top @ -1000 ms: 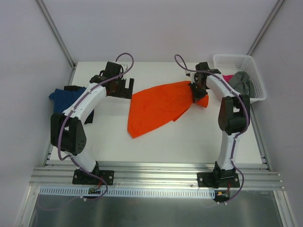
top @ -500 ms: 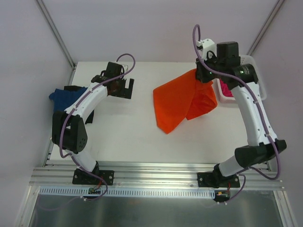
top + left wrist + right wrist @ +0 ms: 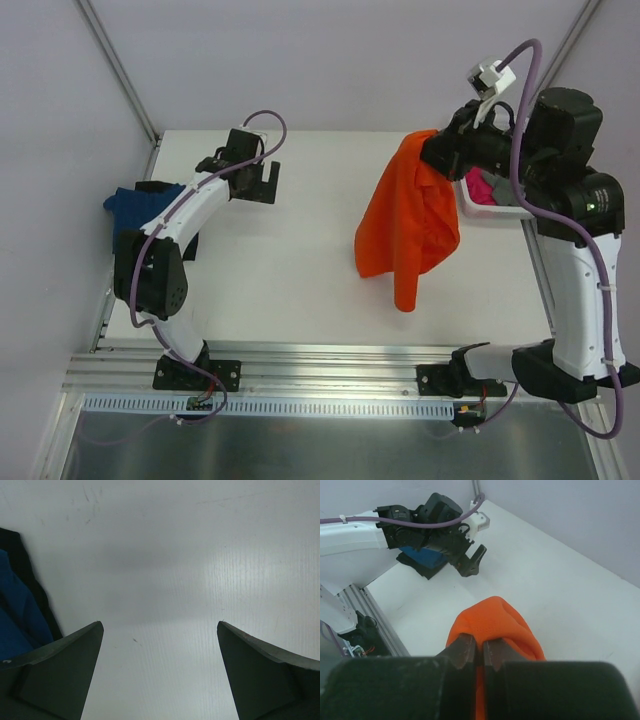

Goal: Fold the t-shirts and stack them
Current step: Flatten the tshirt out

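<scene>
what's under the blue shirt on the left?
A black shirt: its edge pokes out from beneath the blue shirt. Anything lower in the pile is covered by cloth, and the left arm hides part of it from above.

A white table (image 3: 290, 290) fills the scene, with an aluminium rail (image 3: 330, 372) along its near edge. At the far right sits a white lattice basket (image 3: 490, 210) (mostly hidden).

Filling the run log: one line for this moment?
right end effector: shut on orange t-shirt, aloft | left end effector: open, empty, above table
</scene>
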Controlling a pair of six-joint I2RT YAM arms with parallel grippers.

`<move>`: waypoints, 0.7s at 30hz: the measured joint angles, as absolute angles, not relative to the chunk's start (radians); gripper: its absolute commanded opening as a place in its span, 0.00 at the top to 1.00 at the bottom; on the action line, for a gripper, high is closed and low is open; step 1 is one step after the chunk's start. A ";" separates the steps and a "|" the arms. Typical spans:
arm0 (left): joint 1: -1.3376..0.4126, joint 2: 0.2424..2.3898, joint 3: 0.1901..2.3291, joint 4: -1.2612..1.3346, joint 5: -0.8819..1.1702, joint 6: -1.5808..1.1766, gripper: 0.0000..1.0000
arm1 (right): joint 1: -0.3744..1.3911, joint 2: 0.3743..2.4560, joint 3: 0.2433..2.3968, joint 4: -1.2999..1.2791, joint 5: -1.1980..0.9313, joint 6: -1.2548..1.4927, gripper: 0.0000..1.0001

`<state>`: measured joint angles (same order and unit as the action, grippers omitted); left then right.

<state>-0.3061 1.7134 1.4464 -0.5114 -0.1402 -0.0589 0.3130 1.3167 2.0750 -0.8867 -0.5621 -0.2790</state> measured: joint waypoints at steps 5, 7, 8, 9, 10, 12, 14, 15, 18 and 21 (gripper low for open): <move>-0.306 1.746 1.476 -0.505 -0.155 -0.059 0.01 | 0.308 1.342 1.909 -0.802 -0.585 -0.259 0.99; -0.306 1.754 1.488 -0.504 -0.161 -0.059 0.01 | 0.292 1.403 1.842 -0.786 -0.598 -0.253 0.99; -0.306 1.757 1.495 -0.504 -0.163 -0.059 0.01 | 0.275 1.459 1.815 -0.780 -0.611 -0.246 1.00; -0.306 1.758 1.501 -0.503 -0.164 -0.059 0.01 | 0.254 1.530 1.793 -0.764 -0.619 -0.237 0.99; -0.306 1.760 1.509 -0.503 -0.163 -0.059 0.01 | 0.237 1.591 1.779 -0.747 -0.619 -0.230 0.99; -0.306 1.760 1.519 -0.501 -0.157 -0.057 0.01 | 0.195 1.759 1.746 -0.710 -0.605 -0.225 0.92; -0.306 1.760 1.525 -0.496 -0.143 -0.052 0.01 | 0.160 1.911 1.739 -0.713 -0.570 -0.241 0.77; -0.307 1.760 1.525 -0.494 -0.132 -0.050 0.01 | 0.145 1.976 1.743 -0.720 -0.551 -0.250 0.46; -0.309 1.758 1.525 -0.495 -0.099 -0.039 0.01 | 0.105 2.103 1.792 -0.749 -0.490 -0.272 0.27; -0.313 1.741 1.518 -0.500 -0.055 -0.029 0.01 | 0.076 2.117 1.830 -0.759 -0.447 -0.289 0.27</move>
